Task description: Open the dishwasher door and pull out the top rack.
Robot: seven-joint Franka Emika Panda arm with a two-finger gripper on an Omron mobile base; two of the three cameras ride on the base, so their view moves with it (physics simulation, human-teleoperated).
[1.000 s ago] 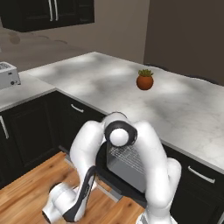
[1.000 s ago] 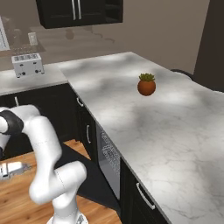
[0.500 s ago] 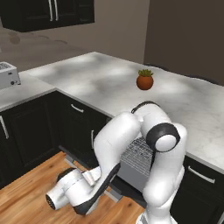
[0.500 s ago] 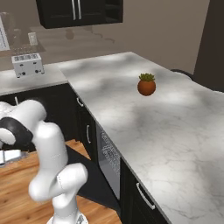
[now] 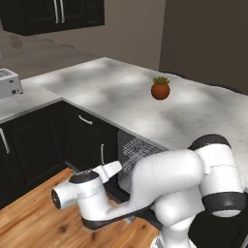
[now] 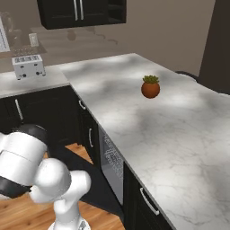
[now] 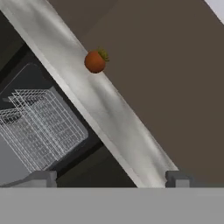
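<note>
The dishwasher door (image 6: 85, 179) hangs open, a dark panel folded down over the wood floor. Inside the opening under the counter sits the top rack (image 5: 138, 150) (image 6: 112, 159), a pale wire grid. In the hand view the rack (image 7: 41, 124) fills the left side, ahead of my gripper (image 7: 109, 179). The two fingertips (image 7: 41, 178) stand far apart with nothing between them, so the gripper is open and apart from the rack. In the left base view my arm is folded low in front of the dishwasher and hides most of the door.
A potted plant (image 5: 160, 88) (image 6: 150, 87) (image 7: 95, 61) stands on the marble counter (image 5: 121, 97) above the dishwasher. A toaster (image 5: 8, 82) (image 6: 28, 66) sits on the side counter. Black cabinet doors (image 5: 87, 135) flank the opening.
The arm has swung and folded down, bringing the hand up in front of the open dishwasher. The gripper stays open. Door and rack have not moved.
</note>
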